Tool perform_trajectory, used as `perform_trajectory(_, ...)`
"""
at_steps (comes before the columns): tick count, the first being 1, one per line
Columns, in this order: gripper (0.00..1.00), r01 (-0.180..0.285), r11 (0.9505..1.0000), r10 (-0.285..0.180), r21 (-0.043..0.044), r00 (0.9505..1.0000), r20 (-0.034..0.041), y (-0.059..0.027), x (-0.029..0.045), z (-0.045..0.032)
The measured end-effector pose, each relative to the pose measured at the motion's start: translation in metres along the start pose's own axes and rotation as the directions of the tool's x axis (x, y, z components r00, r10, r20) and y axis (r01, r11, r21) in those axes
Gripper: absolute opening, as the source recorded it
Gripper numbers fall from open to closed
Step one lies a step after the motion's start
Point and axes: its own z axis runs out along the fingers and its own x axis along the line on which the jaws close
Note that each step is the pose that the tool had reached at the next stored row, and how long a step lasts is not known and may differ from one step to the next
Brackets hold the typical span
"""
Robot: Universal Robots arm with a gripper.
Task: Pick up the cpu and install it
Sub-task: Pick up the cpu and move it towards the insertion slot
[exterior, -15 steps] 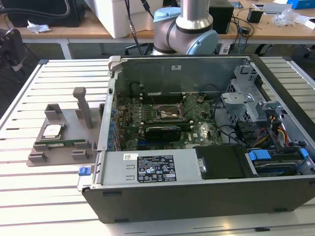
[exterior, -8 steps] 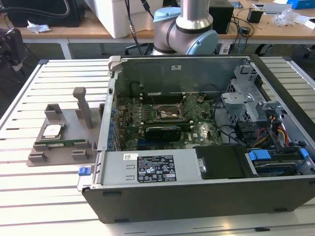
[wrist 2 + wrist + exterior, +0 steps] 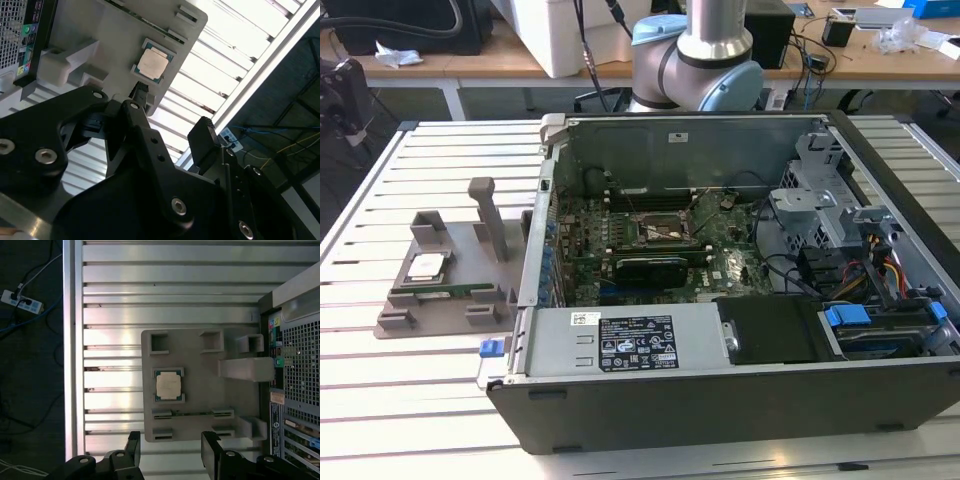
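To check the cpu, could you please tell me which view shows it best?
The first wrist view: the cpu faces the camera squarely. The second wrist view shows it obliquely; the exterior view, far off.

The cpu (image 3: 427, 267), a small square chip with a silvery top and thin green edge, lies flat in a grey holder (image 3: 470, 266) at the exterior view's left.
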Motion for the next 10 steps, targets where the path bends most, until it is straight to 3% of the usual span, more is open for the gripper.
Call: perform_trajectory(10, 0.6, 0.0, 1.0, 0.0, 0.0001, 1.0, -0.0001, -0.0001, 0.0003, 0.0115)
